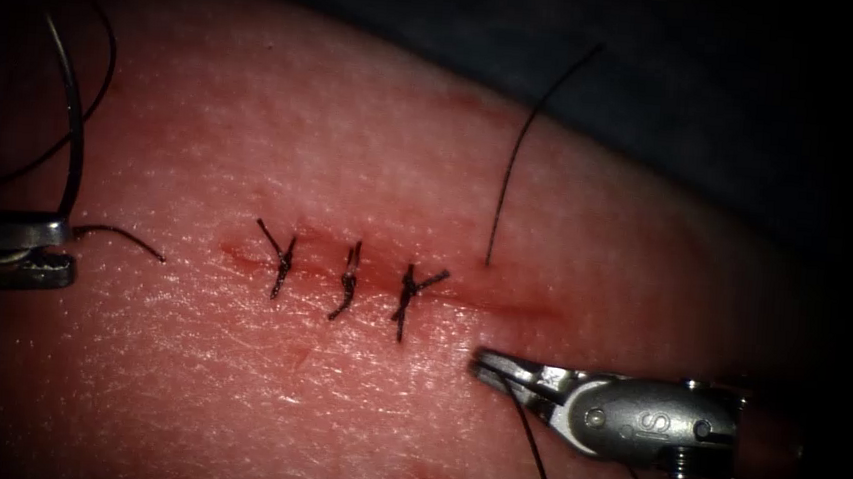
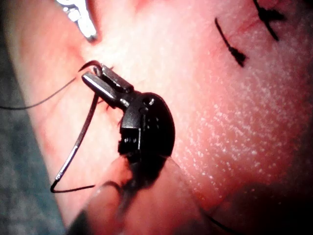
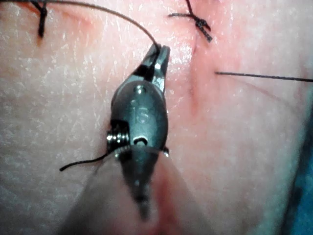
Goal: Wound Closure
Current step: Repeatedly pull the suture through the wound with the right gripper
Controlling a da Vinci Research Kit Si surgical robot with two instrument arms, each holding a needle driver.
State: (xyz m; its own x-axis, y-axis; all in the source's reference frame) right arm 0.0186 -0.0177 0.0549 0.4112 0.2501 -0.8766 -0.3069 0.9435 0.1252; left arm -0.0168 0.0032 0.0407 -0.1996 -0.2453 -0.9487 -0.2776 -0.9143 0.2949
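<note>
The left gripper (image 1: pixel 50 248) sits well left of the cut (image 1: pixel 384 279), closed on the needle (image 1: pixel 71 134); in the left wrist view its jaws clamp one end of the curve (image 2: pixel 78 142), and the rest of the needle arcs free above the tissue (image 1: pixel 236 387), not in it. The right gripper (image 1: pixel 498 367) lies on the near side of the cut, its tips just short of the right end, jaws closed to a narrow point on the thread (image 1: pixel 525 146); the right wrist view shows a strand leaving the tips (image 3: pixel 157 51). The worst risk from here, as I judge it, is the thread: a long strand rises from the tissue on the far side of the cut's right end, so a hard or sideways pull could cut through the soft edge or snag a tied stitch. A needle held so near its end may also swivel in the jaws. Three dark knotted stitches (image 1: pixel 348 282) cross the cut, short tails sticking up, and the edges under them meet. Its right end lies unstitched, pink and wet with red fluid (image 1: pixel 502 303).
</note>
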